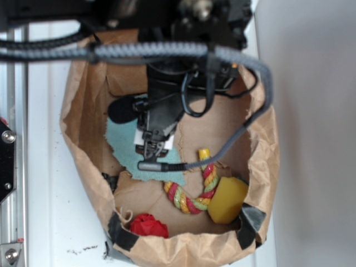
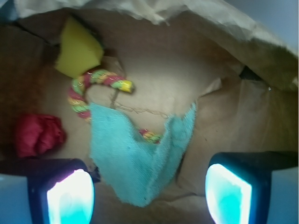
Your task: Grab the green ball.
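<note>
White table (image 1: 44, 167) carries a brown paper bag (image 1: 83, 139); black gripper (image 2: 149, 191), jaws apart and empty, above ragged teal cloth (image 2: 133, 163) at 6 o'clock

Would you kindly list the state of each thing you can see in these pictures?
Gripper: open, empty, above the cloth.
Cloth: flat, ragged, lying partly over the rope.
Rope: curved, its bend against the yellow block.
Yellow block: resting by the bag wall.
Red lump: crumpled, lying alone.
Paper bag: open, rim rolled down.
Green ball: not visible.
</note>
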Tool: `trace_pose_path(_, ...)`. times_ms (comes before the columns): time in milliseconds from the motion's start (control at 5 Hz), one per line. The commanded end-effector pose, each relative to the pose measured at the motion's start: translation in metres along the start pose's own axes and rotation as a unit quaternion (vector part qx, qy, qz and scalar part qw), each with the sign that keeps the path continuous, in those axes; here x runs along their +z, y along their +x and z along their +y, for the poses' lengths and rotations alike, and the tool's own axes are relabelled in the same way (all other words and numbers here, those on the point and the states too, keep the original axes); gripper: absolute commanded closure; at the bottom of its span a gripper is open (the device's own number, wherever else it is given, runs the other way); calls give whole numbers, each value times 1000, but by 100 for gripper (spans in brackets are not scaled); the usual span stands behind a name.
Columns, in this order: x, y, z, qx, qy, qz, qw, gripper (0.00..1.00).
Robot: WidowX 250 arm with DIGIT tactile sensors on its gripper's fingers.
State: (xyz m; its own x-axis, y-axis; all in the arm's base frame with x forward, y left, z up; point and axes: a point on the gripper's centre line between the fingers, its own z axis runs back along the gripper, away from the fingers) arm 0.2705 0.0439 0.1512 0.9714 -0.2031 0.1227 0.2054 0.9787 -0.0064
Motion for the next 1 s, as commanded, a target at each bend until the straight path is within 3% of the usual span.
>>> trace_pose_path(0, -5, 0, -16, 21, -1, -49, 999, 0)
trace_pose_path(800, -22, -3, -32, 36, -7, -37, 999, 0)
